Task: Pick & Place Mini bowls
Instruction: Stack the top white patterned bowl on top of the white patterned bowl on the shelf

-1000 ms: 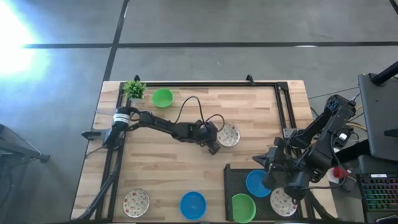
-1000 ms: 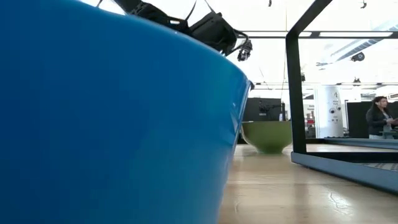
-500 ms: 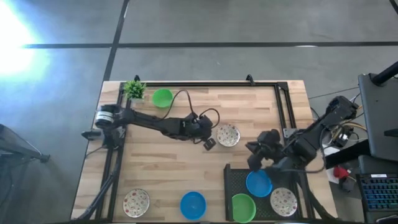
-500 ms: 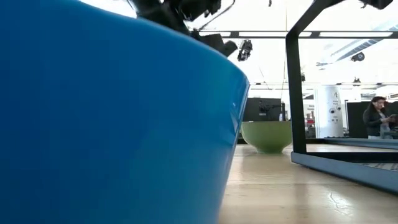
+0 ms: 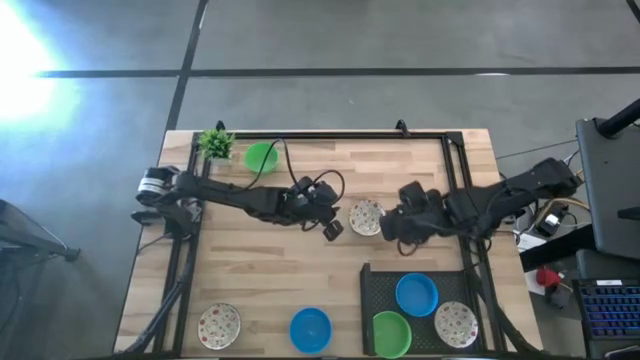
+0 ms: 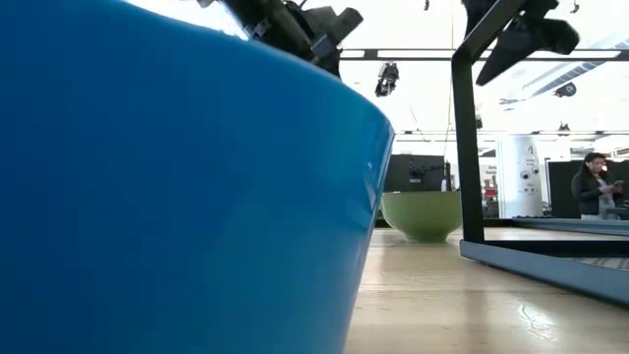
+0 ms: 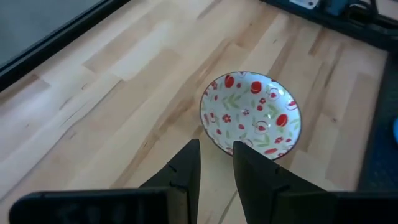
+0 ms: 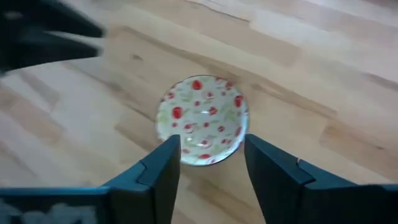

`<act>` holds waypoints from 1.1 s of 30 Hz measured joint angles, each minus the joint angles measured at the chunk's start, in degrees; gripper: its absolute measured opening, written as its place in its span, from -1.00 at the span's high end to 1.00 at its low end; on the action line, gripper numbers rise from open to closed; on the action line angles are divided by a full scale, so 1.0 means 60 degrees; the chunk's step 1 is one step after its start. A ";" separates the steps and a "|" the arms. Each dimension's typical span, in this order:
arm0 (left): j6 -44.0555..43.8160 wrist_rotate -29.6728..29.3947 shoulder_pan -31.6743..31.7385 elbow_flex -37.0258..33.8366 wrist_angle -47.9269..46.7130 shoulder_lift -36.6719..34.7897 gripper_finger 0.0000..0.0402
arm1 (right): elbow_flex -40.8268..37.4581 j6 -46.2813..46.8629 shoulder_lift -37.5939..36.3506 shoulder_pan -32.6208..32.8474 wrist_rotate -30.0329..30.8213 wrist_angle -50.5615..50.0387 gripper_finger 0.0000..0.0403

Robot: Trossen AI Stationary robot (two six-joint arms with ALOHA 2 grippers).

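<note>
Speckled white, the middle bowl [image 5: 366,217] sits upright on the wooden table [image 5: 300,270] between the 2 grippers. The left gripper [image 5: 331,229] hangs just left of it, its fingers [image 7: 186,168] a narrow gap apart and holding nothing, the tips well above the table. The right gripper [image 5: 388,228] is just right of the same bowl, its fingers [image 8: 165,165] part open and empty, with the bowl showing between them in its wrist view.

At the right near corner a black tray [image 5: 372,285] holds 3 bowls: a blue one [image 5: 416,295], a green one [image 5: 391,332] and a speckled one [image 5: 455,324]. Along the near edge of the table, left of the tray, lie another speckled bowl [image 5: 219,325] and another blue bowl [image 5: 310,329]; that blue bowl fills most of the low view. A green bowl [image 5: 261,157] stands at the far left, beside a small plant [image 5: 214,143].
</note>
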 joint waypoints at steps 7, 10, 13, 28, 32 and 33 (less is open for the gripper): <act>0.0004 0.0000 -0.0287 0.0000 -0.0083 -0.0416 0.57 | -0.0447 -0.1333 0.0001 -0.1731 -0.1842 0.0329 0.01; 0.0001 0.0000 -0.0394 0.0000 -0.0128 -0.0585 0.57 | -0.0956 -0.2031 0.0004 -0.2358 -0.2677 0.1016 0.00; 0.0004 -0.0004 -0.0480 0.0000 -0.0154 -0.0745 0.57 | -0.1549 -0.2509 0.0012 -0.2843 -0.3225 0.1950 0.00; 0.0004 -0.0004 -0.0526 0.0000 -0.0201 -0.1016 0.57 | -0.3361 -0.3201 0.0016 -0.4167 -0.3814 0.3992 0.00; 0.0003 -0.0004 -0.0526 0.0000 -0.0209 -0.1016 0.57 | -0.3760 -0.3230 0.0081 -0.4188 -0.3993 0.4795 0.00; -0.0001 -0.0004 -0.0526 0.0000 -0.0213 -0.1016 0.57 | -0.3822 -0.3212 0.0117 -0.4192 -0.3994 0.4835 0.00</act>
